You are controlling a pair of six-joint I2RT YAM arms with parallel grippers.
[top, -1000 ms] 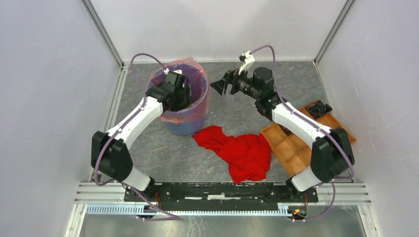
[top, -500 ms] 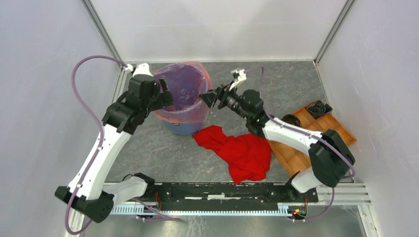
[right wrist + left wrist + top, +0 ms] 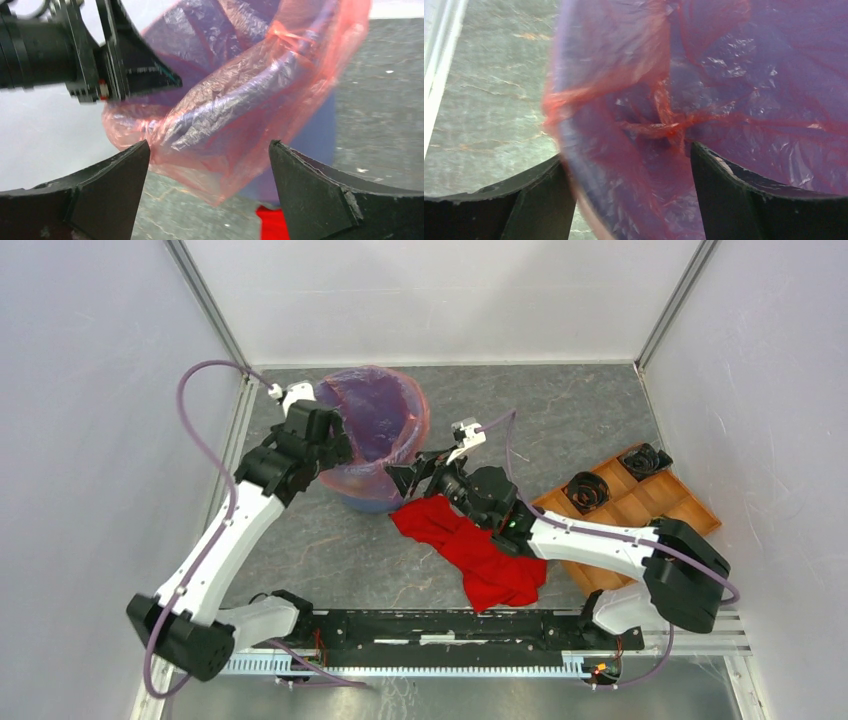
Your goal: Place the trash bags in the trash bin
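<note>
Eight things counted in my workspace.
I see one blue trash bin (image 3: pixel 372 503), one red-orange trash bag (image 3: pixel 378 420), one red cloth (image 3: pixel 490 552), one compartment tray (image 3: pixel 640 512), two black items (image 3: pixel 587 487) (image 3: pixel 645 457), and two arms: left arm (image 3: pixel 215 552), right arm (image 3: pixel 590 540).

"What colour is that liner, would you say?"

"The trash bag (image 3: pixel 378 420) is a see-through red-orange. Where it lies over the inside of the trash bin (image 3: pixel 365 503) it turns purple. The bin's own wall is plain blue."

"And the cloth?"

"The cloth (image 3: pixel 492 548) is solid bright red, no pattern at all. The tray (image 3: pixel 640 508) is orange-brown, and the two things (image 3: pixel 587 488) in it are black, maybe with a spiral pattern, though they're too small to be sure."

"The table?"

"The table (image 3: pixel 570 410) is grey with pale veins, like stone. The left arm (image 3: pixel 240 530) and right arm (image 3: pixel 590 540) are white with black joints, and the cables (image 3: pixel 195 410) are mauve."
</note>
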